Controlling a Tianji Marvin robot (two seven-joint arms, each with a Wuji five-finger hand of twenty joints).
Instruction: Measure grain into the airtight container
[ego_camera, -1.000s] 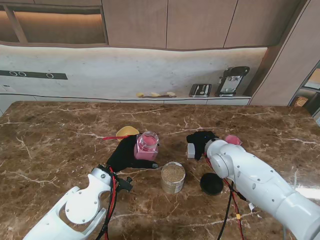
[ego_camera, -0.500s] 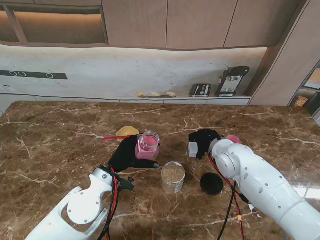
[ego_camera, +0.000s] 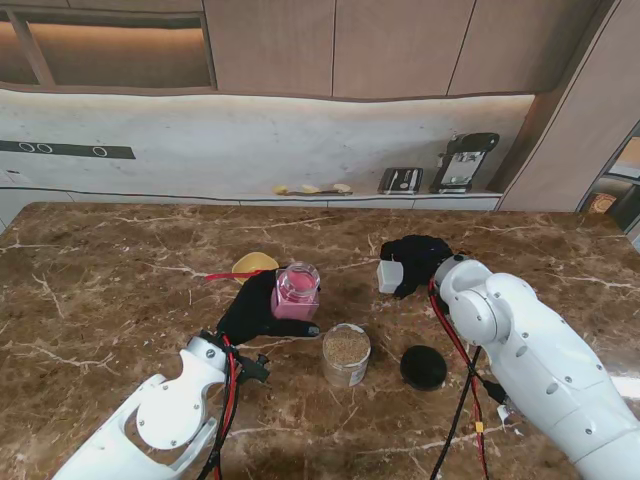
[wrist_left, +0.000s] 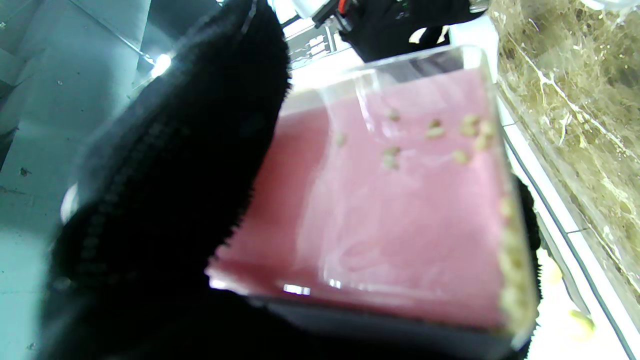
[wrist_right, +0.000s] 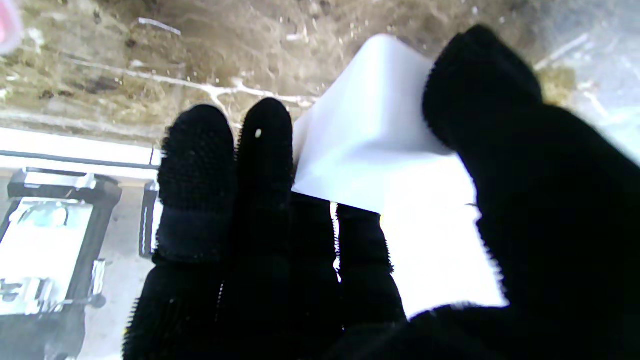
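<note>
My left hand (ego_camera: 252, 306) is shut on the clear airtight container (ego_camera: 296, 291) with a pink base, held upright at the middle of the table. In the left wrist view the container (wrist_left: 400, 200) holds a few loose grains, and my gloved hand (wrist_left: 170, 190) wraps its side. A glass jar of grain (ego_camera: 346, 354) stands open just nearer to me and to the right of it. My right hand (ego_camera: 417, 263) is shut on a small white measuring cup (ego_camera: 389, 275), held above the table farther from me than the jar. The cup (wrist_right: 370, 145) sits between thumb and fingers (wrist_right: 260, 150).
A round black lid (ego_camera: 423, 367) lies to the right of the grain jar. A yellow object (ego_camera: 254, 262) with a red strip lies just beyond my left hand. Appliances (ego_camera: 462, 160) stand on the back counter, beyond the far edge of the marble table (ego_camera: 120, 270).
My right hand has carried the white cup farther from me and a little to the right, rising from the table. The left hand and container have stayed put.
</note>
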